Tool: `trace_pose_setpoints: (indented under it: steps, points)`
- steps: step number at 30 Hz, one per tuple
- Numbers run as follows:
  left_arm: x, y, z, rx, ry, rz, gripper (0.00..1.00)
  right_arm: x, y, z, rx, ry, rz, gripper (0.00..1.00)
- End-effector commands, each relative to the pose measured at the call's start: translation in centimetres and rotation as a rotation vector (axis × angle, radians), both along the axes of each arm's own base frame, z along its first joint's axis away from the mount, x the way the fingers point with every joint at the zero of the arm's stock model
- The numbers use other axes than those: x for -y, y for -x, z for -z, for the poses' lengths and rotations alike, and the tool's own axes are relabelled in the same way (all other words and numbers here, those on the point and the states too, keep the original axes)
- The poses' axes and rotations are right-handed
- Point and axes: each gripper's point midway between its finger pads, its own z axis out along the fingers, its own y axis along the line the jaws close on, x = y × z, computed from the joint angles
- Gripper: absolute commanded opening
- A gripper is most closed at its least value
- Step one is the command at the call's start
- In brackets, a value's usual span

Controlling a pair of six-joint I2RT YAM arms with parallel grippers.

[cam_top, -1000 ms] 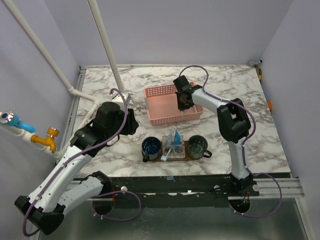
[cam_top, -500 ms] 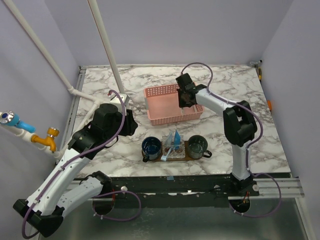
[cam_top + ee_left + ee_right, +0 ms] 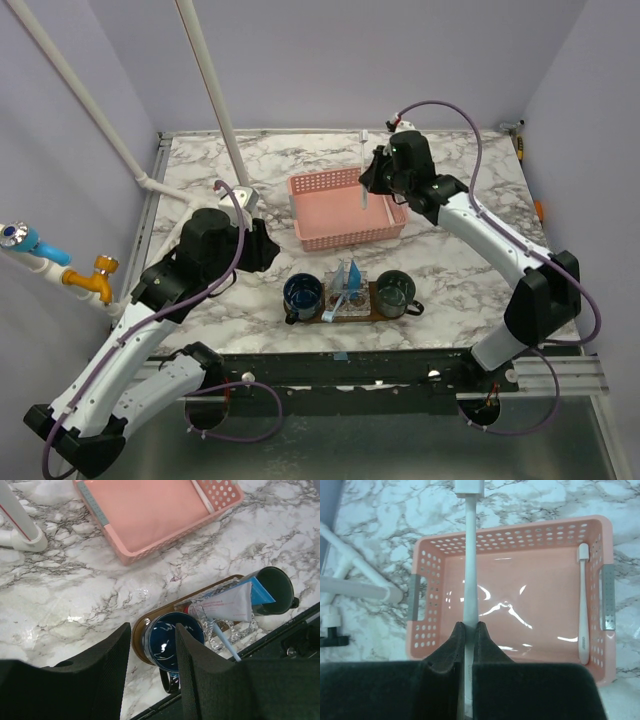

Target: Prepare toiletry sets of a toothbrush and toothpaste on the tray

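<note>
Your right gripper (image 3: 468,630) is clamped on one toothbrush (image 3: 471,555) above the basket (image 3: 512,535). A second toothbrush (image 3: 583,605) lies inside. Left gripper (image 3: 152,647) is half-open and empty over the tray (image 3: 136,635), which has two cups (image 3: 172,637) (image 3: 275,582) and two toothpaste tubes (image 3: 227,605).

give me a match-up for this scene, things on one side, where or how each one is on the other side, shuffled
Things:
1 right claw
2 left claw
3 toothpaste tubes
4 pink basket

States:
a open, nothing in it
b between the two dark cups
c holds a lone toothbrush along one wall
d shut on a white toothbrush

Pairs: 1-d, 2-a, 3-b, 4-c
</note>
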Motion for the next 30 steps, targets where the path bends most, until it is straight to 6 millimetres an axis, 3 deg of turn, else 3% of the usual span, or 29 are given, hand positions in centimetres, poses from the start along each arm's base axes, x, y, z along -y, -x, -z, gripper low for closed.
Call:
trace_pose_setpoints:
  steps: [1, 11, 18, 23, 30]
  points:
    - [1.5, 0.9, -1.6, 0.031, 0.085, 0.088, 0.42, -2.1, 2.8, -3.7, 0.066, -0.17, -0.094, 0.01]
    - [4.6, 3.9, -5.2, 0.003, 0.27, 0.266, 0.46, -5.3, 11.8, -11.3, 0.198, -0.545, -0.28, 0.01]
    - [6.3, 6.0, -6.7, -0.033, 0.417, 0.375, 0.48, -7.8, 17.5, -13.6, 0.221, -0.696, -0.404, 0.01]
    - [7.3, 7.8, -7.7, -0.046, 0.514, 0.471, 0.51, -9.1, 19.8, -14.2, 0.197, -0.771, -0.474, 0.01]
    - [8.4, 9.6, -7.6, -0.092, 0.594, 0.593, 0.54, -10.9, 22.9, -14.8, 0.181, -0.845, -0.571, 0.01]
